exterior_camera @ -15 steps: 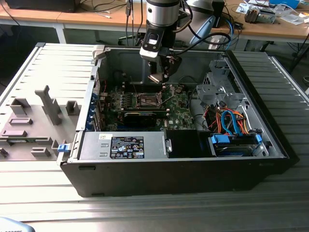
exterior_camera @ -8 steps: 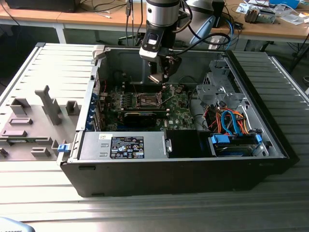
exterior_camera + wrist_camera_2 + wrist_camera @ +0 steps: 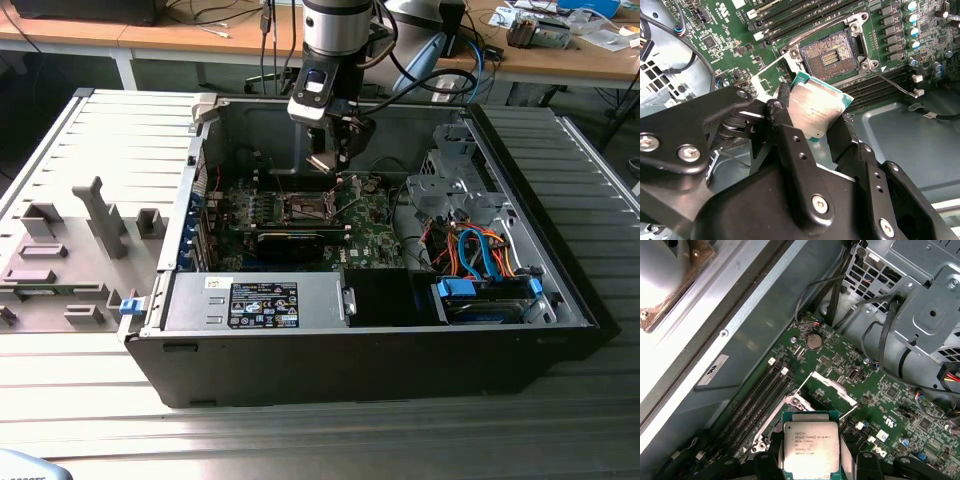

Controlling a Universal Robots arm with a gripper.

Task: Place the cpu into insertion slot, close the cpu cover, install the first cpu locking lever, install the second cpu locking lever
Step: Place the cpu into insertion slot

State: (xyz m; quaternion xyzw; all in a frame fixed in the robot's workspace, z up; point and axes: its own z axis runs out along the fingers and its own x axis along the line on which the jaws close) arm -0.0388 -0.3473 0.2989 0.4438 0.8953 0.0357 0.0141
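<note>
The claw (image 3: 812, 119) is pinching the cpu (image 3: 816, 106) by two opposite edges and is holding it in the air over the green motherboard (image 3: 722, 30), near the uncovered insertion slot (image 3: 830, 52). The cpu cover (image 3: 834, 388) is, it seems, standing raised.

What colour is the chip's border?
Teal-green, framing the silvery-grey top of the chip; shows best in the first wrist view.

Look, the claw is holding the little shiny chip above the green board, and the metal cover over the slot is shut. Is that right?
Not quite: the cpu cover is open, not shut. The first wrist view shows it swung up, and in the second wrist view the insertion slot lies bare. The rest holds: the claw is holding the cpu above the green motherboard.
</note>
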